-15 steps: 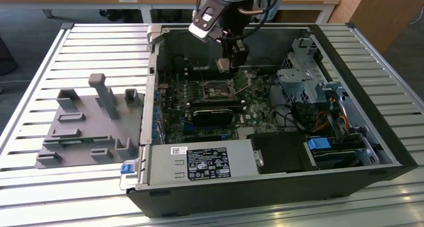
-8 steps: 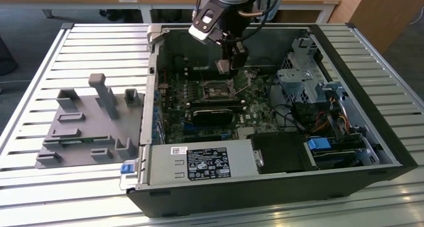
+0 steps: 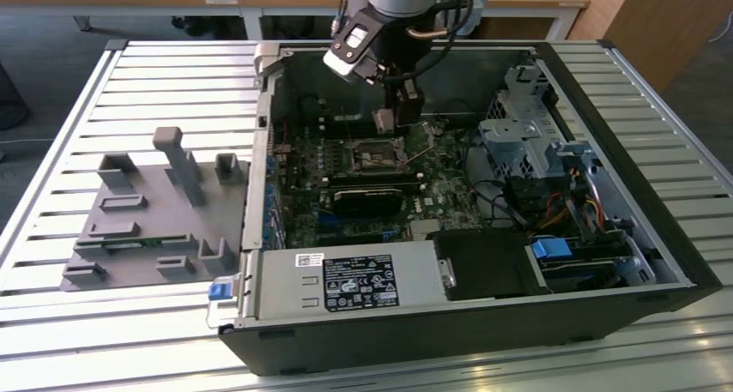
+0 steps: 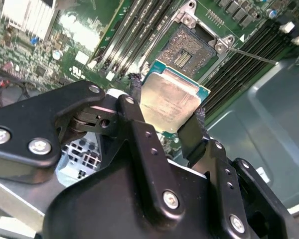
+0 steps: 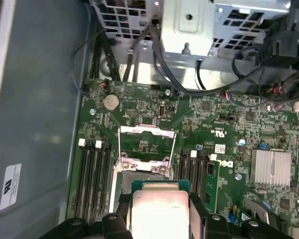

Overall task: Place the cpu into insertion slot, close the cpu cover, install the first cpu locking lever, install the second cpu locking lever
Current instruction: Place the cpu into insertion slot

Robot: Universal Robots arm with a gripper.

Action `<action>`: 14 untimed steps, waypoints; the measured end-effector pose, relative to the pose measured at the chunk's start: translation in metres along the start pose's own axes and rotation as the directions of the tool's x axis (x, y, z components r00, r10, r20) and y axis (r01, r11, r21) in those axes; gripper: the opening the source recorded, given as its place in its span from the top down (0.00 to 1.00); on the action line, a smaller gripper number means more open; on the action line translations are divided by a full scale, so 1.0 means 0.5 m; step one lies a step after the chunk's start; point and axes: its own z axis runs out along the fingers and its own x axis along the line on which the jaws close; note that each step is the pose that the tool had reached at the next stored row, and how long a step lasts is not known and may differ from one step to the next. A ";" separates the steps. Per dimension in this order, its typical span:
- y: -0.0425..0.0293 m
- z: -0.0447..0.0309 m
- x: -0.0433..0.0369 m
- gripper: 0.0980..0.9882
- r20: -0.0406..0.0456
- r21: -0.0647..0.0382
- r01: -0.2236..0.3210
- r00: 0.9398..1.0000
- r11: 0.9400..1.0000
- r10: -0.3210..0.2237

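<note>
— What is the gripper (image 4: 168, 105) doing?

— It is pinching the cpu (image 4: 174, 97) by two sides with its black fingers (image 4: 195, 127). The shiny grey face is showing between them in both wrist views.

— Where is the cpu hanging?

— It is hanging in the air above the green circuit board (image 5: 229, 124). It is close to the insertion slot (image 4: 190, 49) but not touching it. The slot is lying bare.

— And the cpu cover (image 5: 147, 130)?

— It is lying flipped open, just beside the slot. A thin metal lever (image 4: 251, 56) is sticking out from the slot's corner.

— What is sitting around all that?

— The board is lying inside an open computer case (image 3: 458, 323). The case is resting on a tabletop (image 3: 172, 66) made of slats. A grey plastic holder (image 3: 149, 220) is lying beside it, at the exterior view's left.
</note>
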 end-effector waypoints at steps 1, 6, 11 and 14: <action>0.000 0.002 0.001 0.50 0.001 0.000 -0.005 1.000 1.000 0.005; -0.001 0.019 0.006 0.50 0.001 0.000 -0.007 1.000 1.000 0.007; -0.003 0.037 0.008 0.50 0.004 0.000 -0.006 1.000 1.000 0.006; -0.004 0.047 0.011 0.50 0.012 0.001 -0.005 1.000 1.000 0.005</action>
